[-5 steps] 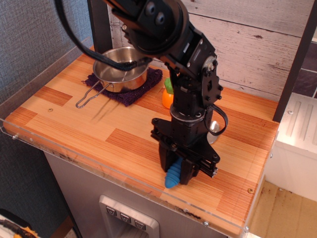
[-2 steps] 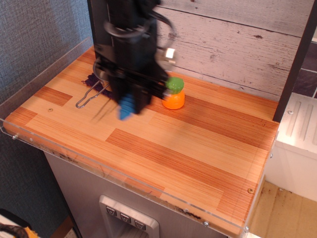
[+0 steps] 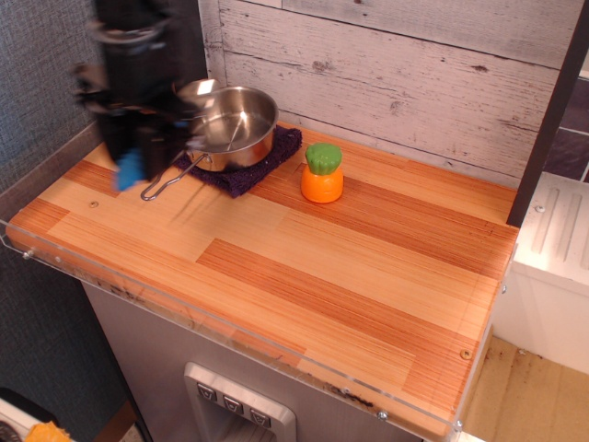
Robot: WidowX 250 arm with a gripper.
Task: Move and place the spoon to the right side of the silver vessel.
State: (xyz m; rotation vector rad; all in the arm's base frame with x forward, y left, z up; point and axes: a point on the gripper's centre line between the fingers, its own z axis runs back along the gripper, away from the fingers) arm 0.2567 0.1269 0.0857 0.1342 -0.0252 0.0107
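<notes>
The gripper point(image 3: 133, 152) is a dark, motion-blurred mass at the far left end of the wooden counter point(image 3: 368, 267), just left of the silver vessel point(image 3: 230, 124). A bright-blue handle end pokes out below it, so the spoon point(image 3: 130, 169) is pinched in the claw, with the shiny bowl showing near the vessel's rim (the blur makes the exact grip hard to judge). The vessel sits on a dark purple cloth point(image 3: 262, 161), its wire loop handle reaching toward the counter's front-left. Just right of the cloth stands an orange-and-green toy carrot point(image 3: 323, 173), upright. A whitewashed plank wall point(image 3: 414, 74) backs the counter. No labels or writing can be read anywhere.
</notes>
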